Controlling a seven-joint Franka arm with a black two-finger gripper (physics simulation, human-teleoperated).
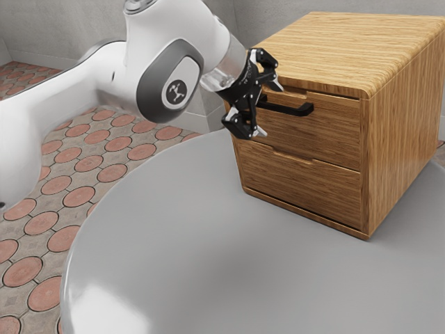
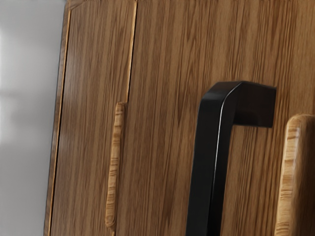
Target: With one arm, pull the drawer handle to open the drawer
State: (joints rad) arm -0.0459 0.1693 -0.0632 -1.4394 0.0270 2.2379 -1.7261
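The round grey surface (image 1: 208, 264) carries a light-brown wooden two-drawer cabinet (image 1: 403, 104) at its far side. My white seven-joint arm (image 1: 83, 90) reaches in from the exterior view's left to the cabinet's front. The upper wooden drawer (image 1: 327, 132) is the one I'm after. Its front looks level with the lower wooden drawer (image 1: 306, 181) beneath it, so I judge it closed and the pull not yet begun.

The slim black bar handle (image 1: 288, 108) sits across the upper drawer front. In the wrist view it stands close under my hand, its bent end meeting the wood grain.

I read this as the end of the approach, just ahead of the grasp. The next move calls for closing on the bar so both fingers bear on it. Then comes a straight draw away from the cabinet face, in line with the drawer's travel, so the bar doesn't slip out sideways.

The black two-finger gripper (image 1: 264, 108) is at the handle's end nearer the arm. Its jaws are spread wide, one finger above the bar and one below. They straddle it without clamping, as far as I can judge, so nothing is held yet.
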